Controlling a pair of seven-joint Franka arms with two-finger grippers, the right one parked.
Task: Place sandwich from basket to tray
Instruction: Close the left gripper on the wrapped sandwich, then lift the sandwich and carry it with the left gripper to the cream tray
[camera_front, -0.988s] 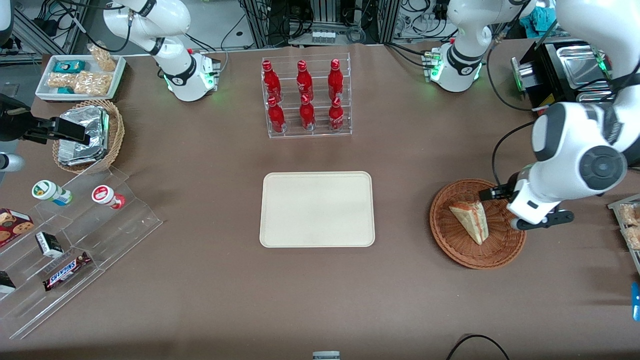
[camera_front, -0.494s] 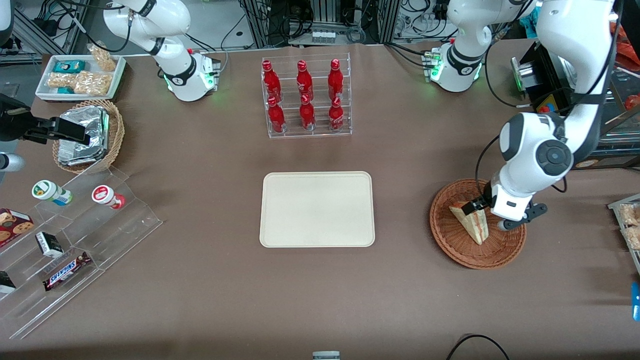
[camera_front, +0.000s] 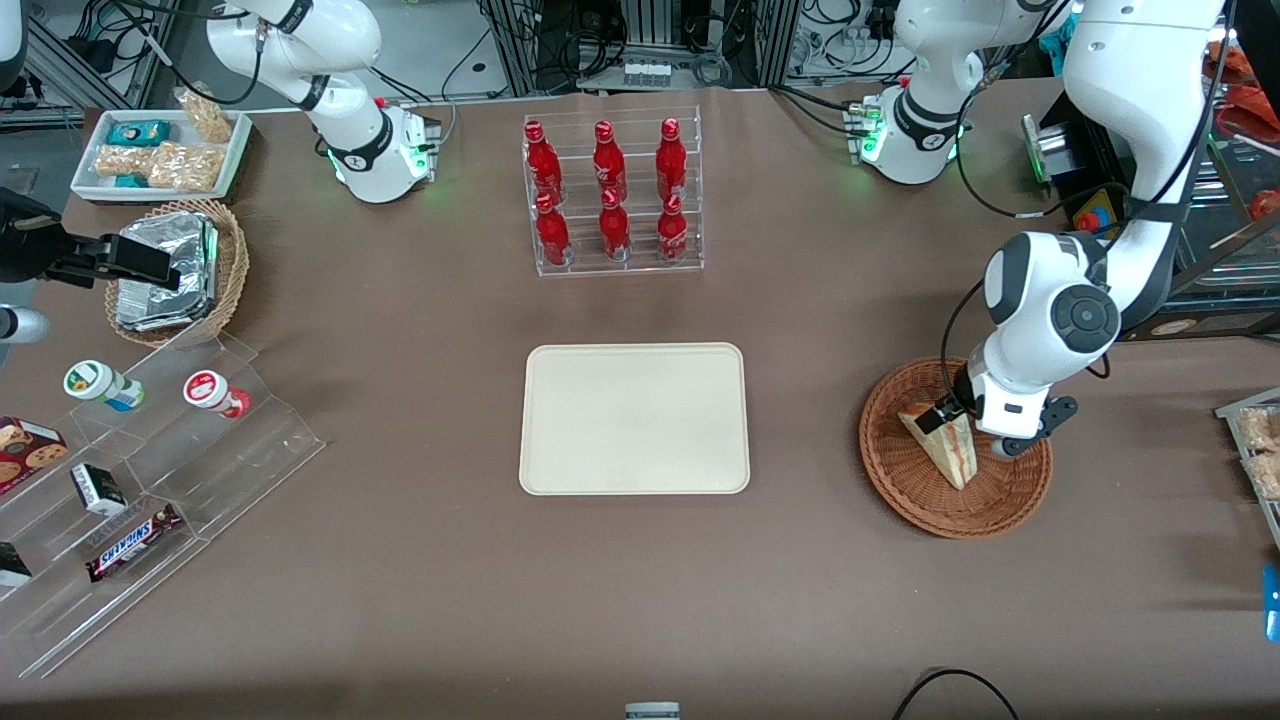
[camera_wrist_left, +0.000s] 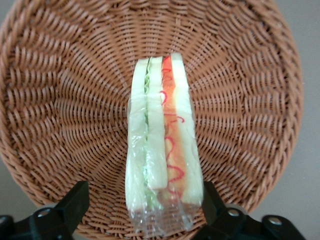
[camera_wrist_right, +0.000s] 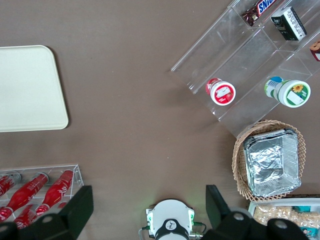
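The sandwich (camera_front: 947, 447), a wrapped white-bread wedge with red and green filling, lies in the reddish-brown wicker basket (camera_front: 893, 483) toward the working arm's end of the table. My left gripper (camera_front: 966, 424) hangs low over the basket, right at the sandwich's wide end. In the left wrist view the gripper (camera_wrist_left: 144, 196) is open, with one black finger on each side of the sandwich (camera_wrist_left: 160, 150); one finger (camera_wrist_left: 211, 196) is close to the wrapper, the other (camera_wrist_left: 75, 200) stands well apart. The basket (camera_wrist_left: 55, 100) fills that view. The cream tray (camera_front: 634, 418) lies bare at mid-table and also shows in the right wrist view (camera_wrist_right: 25, 90).
A clear rack of red bottles (camera_front: 612, 195) stands farther from the front camera than the tray. Toward the parked arm's end are a tan basket with foil packets (camera_front: 175, 270), a white snack tray (camera_front: 160, 150) and acrylic steps with snacks (camera_front: 150, 480). A black appliance (camera_front: 1110, 150) stands beside the working arm.
My left arm has come down over the basket. The gripper was already over the sandwich and mainly came lower. The sandwich has not moved.
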